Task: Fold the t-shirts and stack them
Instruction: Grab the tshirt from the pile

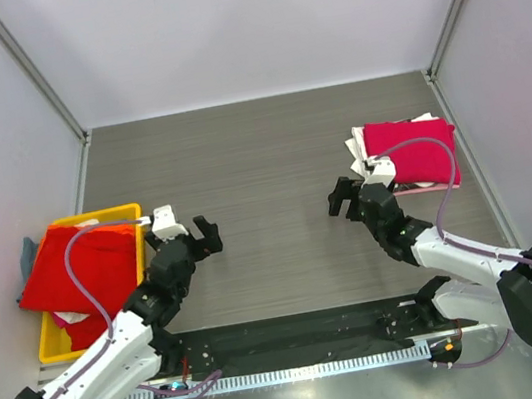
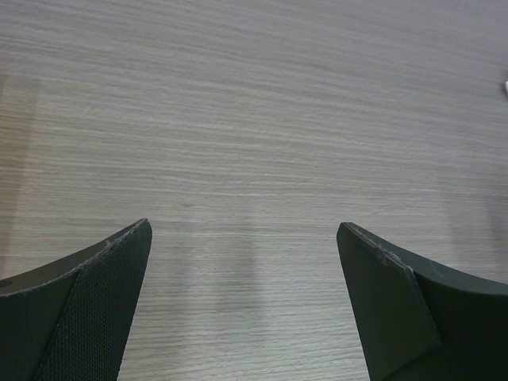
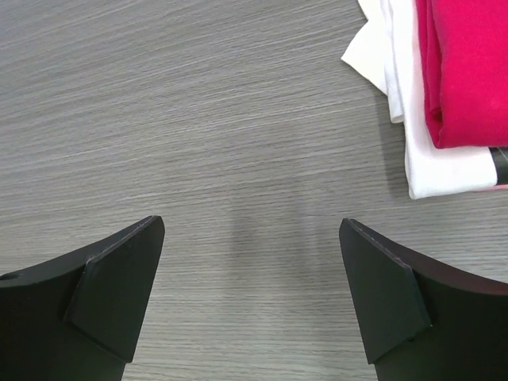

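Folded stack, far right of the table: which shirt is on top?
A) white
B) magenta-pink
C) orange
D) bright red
B: the magenta-pink t-shirt lies on top, with the white t-shirt showing at its edges underneath, as the right wrist view also shows.

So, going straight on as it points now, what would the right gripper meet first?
Probably bare table: the open right gripper points down at plain wood grain. The folded magenta-pink t-shirt on white t-shirts sits off to its right, outside that line.
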`<state>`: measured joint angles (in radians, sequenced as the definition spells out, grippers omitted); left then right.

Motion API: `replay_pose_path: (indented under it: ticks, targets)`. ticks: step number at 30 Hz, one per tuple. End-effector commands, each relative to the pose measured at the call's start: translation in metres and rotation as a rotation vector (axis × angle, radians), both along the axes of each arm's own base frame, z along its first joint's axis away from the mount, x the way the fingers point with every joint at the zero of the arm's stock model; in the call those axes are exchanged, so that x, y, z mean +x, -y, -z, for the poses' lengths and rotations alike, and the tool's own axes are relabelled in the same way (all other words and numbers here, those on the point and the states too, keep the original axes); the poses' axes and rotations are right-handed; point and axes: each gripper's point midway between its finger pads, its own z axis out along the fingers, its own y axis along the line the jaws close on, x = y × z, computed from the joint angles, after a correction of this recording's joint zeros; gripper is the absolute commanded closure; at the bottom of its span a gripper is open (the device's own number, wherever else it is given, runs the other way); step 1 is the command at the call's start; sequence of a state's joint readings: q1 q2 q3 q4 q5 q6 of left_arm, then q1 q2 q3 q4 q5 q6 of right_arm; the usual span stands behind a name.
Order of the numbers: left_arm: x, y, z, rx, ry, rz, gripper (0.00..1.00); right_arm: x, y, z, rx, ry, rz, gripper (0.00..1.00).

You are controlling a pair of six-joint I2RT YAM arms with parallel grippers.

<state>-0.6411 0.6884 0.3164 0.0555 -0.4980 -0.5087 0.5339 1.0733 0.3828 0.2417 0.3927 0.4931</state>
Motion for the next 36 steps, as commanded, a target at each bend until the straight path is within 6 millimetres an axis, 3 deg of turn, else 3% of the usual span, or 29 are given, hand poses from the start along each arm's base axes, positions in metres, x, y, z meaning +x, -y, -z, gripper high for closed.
replay_pose_path:
  ticks: [1,2,3,5,8,10,11,13,14,17,18,19,24,27,31,36]
  targets:
    - [0.009,-0.004,-0.015,-0.004,0.032,-0.052,0.00,0.006,0.003,-0.013,0.092,0.024,0.094,0.00]
    - [0.011,-0.008,-0.020,-0.007,0.033,-0.084,0.00,0.006,0.002,-0.013,0.084,0.005,0.086,0.00]
    - [0.012,-0.011,-0.021,-0.020,0.028,-0.113,0.00,0.011,-0.002,-0.025,0.075,0.011,0.075,0.00]
    - [0.011,-0.014,-0.017,-0.038,0.001,-0.150,0.00,0.011,0.004,-0.018,0.026,-0.024,0.091,0.00]
    - [0.000,-0.042,-0.006,-0.102,-0.065,-0.342,0.00,0.011,0.011,-0.011,-0.003,-0.022,0.119,0.10]
    - [-0.004,-0.063,-0.009,-0.122,-0.077,-0.459,0.14,0.009,0.015,-0.014,-0.005,-0.015,0.134,0.18]
    - [-0.016,-0.076,-0.009,-0.163,-0.142,-0.557,0.16,0.009,0.016,-0.016,0.004,-0.009,0.140,0.19]
    - [-0.034,-0.105,0.001,-0.088,-0.264,-0.674,0.18,0.006,0.020,-0.017,0.015,0.009,0.151,0.20]
    - [-0.031,-0.109,-0.015,-0.110,-0.270,-0.698,0.17,0.005,0.020,-0.017,0.021,0.016,0.150,0.20]
    - [-0.033,-0.130,-0.007,-0.087,-0.406,-0.785,0.17,0.004,0.020,-0.017,0.028,0.023,0.151,0.20]
    - [-0.033,-0.146,0.002,-0.081,-0.447,-0.850,0.18,0.004,0.019,-0.018,0.031,0.022,0.144,0.20]
    - [-0.033,-0.148,0.010,-0.105,-0.488,-0.858,0.19,0.003,0.016,-0.017,0.037,0.017,0.132,0.20]
    - [-0.059,-0.194,0.013,-0.112,-0.496,-1.126,0.16,0.005,0.015,-0.015,0.031,0.011,0.132,0.20]
    - [-0.064,-0.200,0.024,-0.261,-0.431,-1.197,0.16,0.003,0.016,-0.013,0.023,0.001,0.131,0.20]
    - [-0.072,-0.205,0.033,-0.399,-0.304,-1.276,0.29,0.004,0.013,-0.013,0.036,0.006,0.118,0.20]
    - [-0.073,-0.209,0.049,-0.468,-0.233,-1.299,0.28,0.002,0.016,-0.011,0.027,0.000,0.130,0.20]
